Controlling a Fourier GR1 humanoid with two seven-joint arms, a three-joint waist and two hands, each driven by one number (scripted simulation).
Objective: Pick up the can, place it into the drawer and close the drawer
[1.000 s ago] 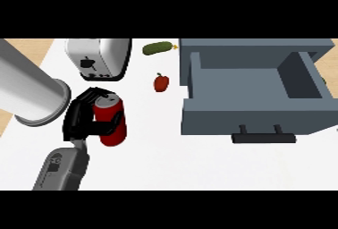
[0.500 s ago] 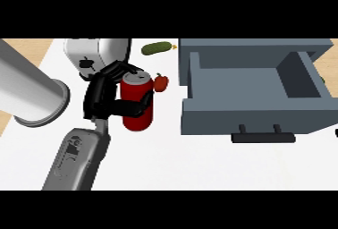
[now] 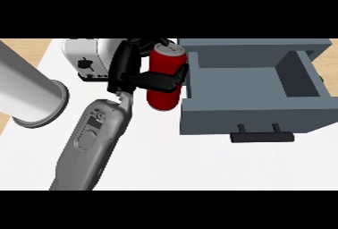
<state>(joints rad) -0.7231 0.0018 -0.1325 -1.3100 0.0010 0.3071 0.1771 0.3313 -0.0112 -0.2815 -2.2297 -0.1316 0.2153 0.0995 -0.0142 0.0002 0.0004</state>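
**Can carried toward the drawer**

Since the earlier frame, the red cylindrical metal can (image 3: 163, 76) is moved rightward, just beside the open grey drawer (image 3: 254, 114). It is held above the white worktop (image 3: 198, 165), the left hand (image 3: 135, 74) fingers (image 3: 158, 81) curled round it.

Red can (image 3: 163, 76), silver top. Black robot hand (image 3: 135, 74) on grey forearm (image 3: 92, 138). Slate-grey drawer (image 3: 254, 89), black handle (image 3: 262, 136). White toaster (image 3: 89, 62), white tabletop (image 3: 198, 165), tan edge strip.
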